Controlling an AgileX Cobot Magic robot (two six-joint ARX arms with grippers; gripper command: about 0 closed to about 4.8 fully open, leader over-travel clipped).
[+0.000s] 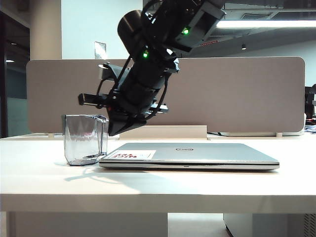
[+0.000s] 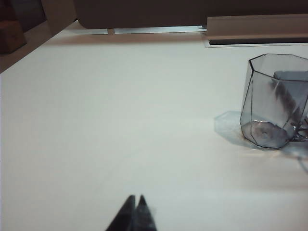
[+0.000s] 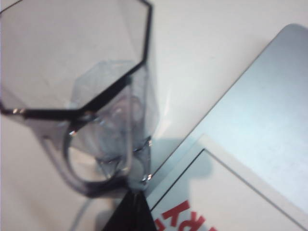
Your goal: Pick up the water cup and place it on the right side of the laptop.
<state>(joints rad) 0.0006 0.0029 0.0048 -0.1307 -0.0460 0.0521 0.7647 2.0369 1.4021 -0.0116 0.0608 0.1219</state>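
The water cup (image 1: 85, 139), a clear smoky-grey faceted tumbler, stands upright on the white table just left of the laptop (image 1: 197, 154). The laptop lies closed with a white, red-printed sticker (image 1: 132, 155) on its lid. My right gripper (image 1: 111, 131) reaches across from above, its tips hanging by the cup's right side over the laptop's left corner. In the right wrist view the right gripper (image 3: 134, 196) is shut and empty, close to the cup's handle (image 3: 72, 161) and the laptop (image 3: 260, 120). My left gripper (image 2: 135, 198) is shut low over bare table, with the cup (image 2: 274, 101) some way off.
A beige partition panel (image 1: 237, 94) runs along the back of the table, with a low pale ledge (image 1: 163, 132) at its foot. The table's front edge (image 1: 158, 195) is near the exterior camera. A brown box (image 2: 9, 36) sits beyond the table's far corner.
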